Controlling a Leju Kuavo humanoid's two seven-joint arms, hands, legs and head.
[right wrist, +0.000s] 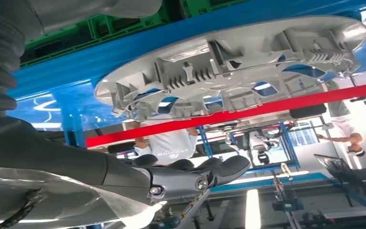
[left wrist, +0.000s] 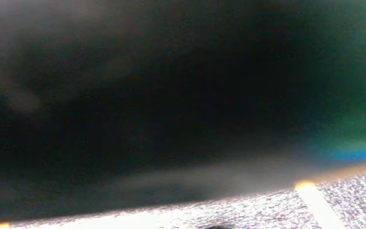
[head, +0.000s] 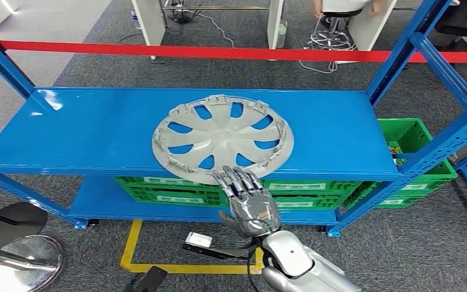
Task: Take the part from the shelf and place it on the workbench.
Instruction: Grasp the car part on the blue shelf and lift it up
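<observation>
Grey wheel cover (head: 222, 139) lies flat on the top board of the blue shelf (head: 85, 131), its near rim overhanging the front edge; right hand (head: 248, 202) reaches up in front of that edge, fingers (head: 237, 181) extended and apart just beside the rim, holding nothing, contact with the cover not clear; the left hand's state cannot be told from the dark, blurred left wrist view. Green crates (head: 158, 188) sit on the lower board under the cover, another green crate (head: 410, 152) at the right end behind the blue upright (head: 444, 137). Red barrier tape (head: 219, 53) crosses behind the shelf, grey carpet (head: 91, 67) beyond, yellow floor marking (head: 131, 246) and a round metal base (head: 21, 261) on the near side, a person (right wrist: 174, 143) standing past the tape.
</observation>
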